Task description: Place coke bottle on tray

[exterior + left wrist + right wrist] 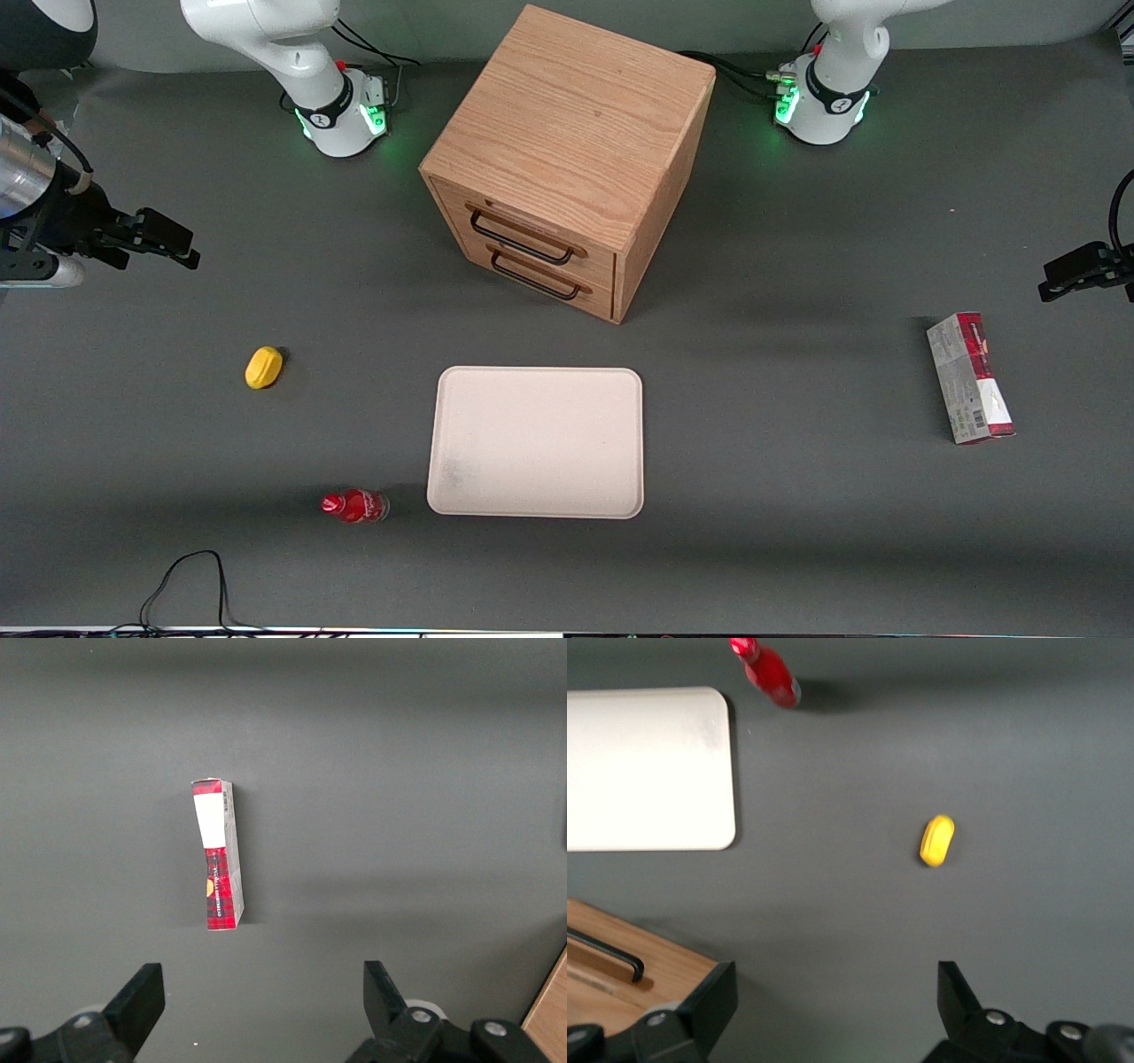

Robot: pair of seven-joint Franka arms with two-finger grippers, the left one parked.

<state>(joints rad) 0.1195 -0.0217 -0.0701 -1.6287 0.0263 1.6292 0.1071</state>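
Observation:
The coke bottle (355, 506) stands upright on the grey table, close beside the tray's near corner toward the working arm's end; it also shows in the right wrist view (768, 672). The cream-white tray (536, 441) lies flat and bare in front of the wooden drawer cabinet, and shows in the right wrist view (647, 769). My right gripper (174, 245) hangs high above the table at the working arm's end, farther from the front camera than the bottle, open and empty (833, 997).
A yellow lemon-shaped lump (263, 367) lies between gripper and bottle, also in the right wrist view (936, 840). The wooden drawer cabinet (567, 159) stands mid-table. A red-and-grey carton (970, 377) lies toward the parked arm's end.

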